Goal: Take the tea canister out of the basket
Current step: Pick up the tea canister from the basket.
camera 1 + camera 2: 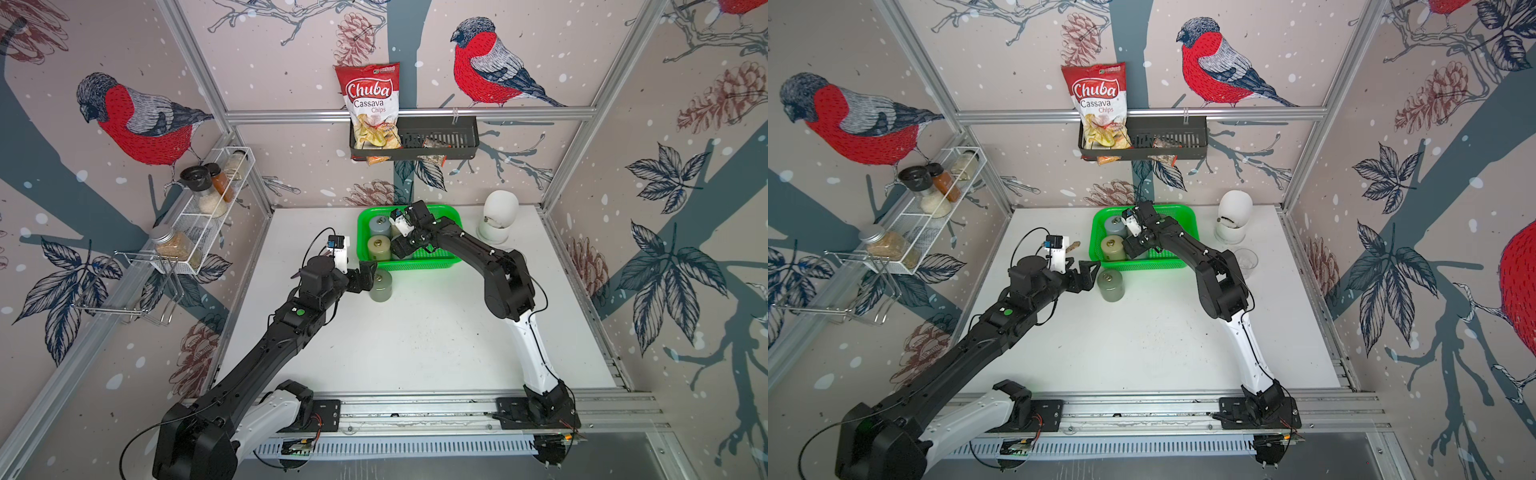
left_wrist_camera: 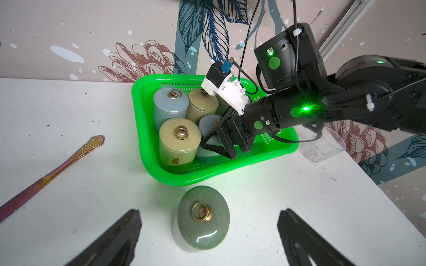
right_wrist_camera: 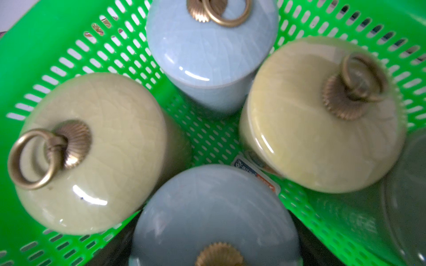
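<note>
I am watching the right gripper reaching down into the green basket, with its jaws clamped around the grey-blue canister that is standing packed among the others. The canisters are crowding each other, so a lift could be dragging over the beige canister just beside it, or pulling the light basket up too. The glaze is looking slick, so I am worrying about the canister sliding out partway up. My left gripper is hovering wide open and empty, its fingers short of and above the green canister on the worktop, and any forward drift is risking a knock.
</note>
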